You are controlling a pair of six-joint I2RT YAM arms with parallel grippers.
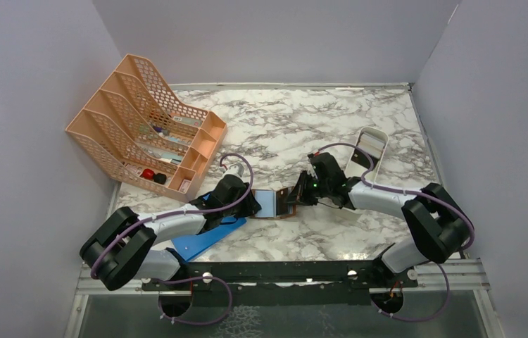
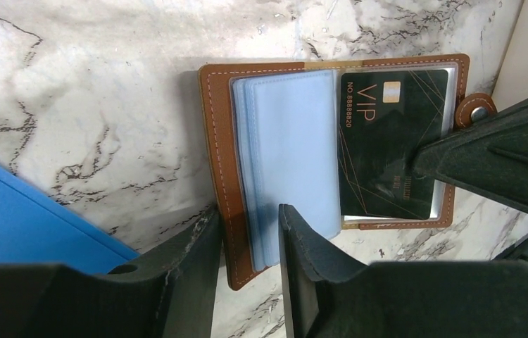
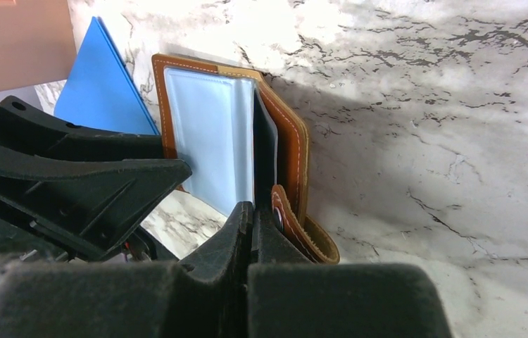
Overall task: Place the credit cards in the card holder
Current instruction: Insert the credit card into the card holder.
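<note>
Card holder (image 2: 213, 141) lies open on the marble table (image 2: 92, 105), mid-table btwn the two arms; brown leather, stitched edge, snap tab (image 2: 476, 109) at its far right corner; from the right wrist cam that tab side looks tilted up off the marble; left half shows a stack of pale-blue sleeves (image 2: 289, 155); right half carries the dark card (image 2: 388, 141), gold "VIP" print, sitting inside a clear pocket.

Left gripper (image 2: 248, 211) comes in at the holder's near left corner; fingers apart, the brown cover edge and sleeve corner lying in the gap; can't tell if either pad actually touches.

Right gripper (image 3: 250, 215) reaches in from the opp side; fingers pressed together, nothing seen btwn them; tip is down on the dark card, just beside the snap tab.

Blue board (image 2: 15, 211) lies flat under the left arm, close to the holder but not touching; orange mesh rack (image 1: 145, 134) stands at far left w/ small items in its bins; white tray (image 1: 372, 144) sits behind the right arm, well apart from the holder.
</note>
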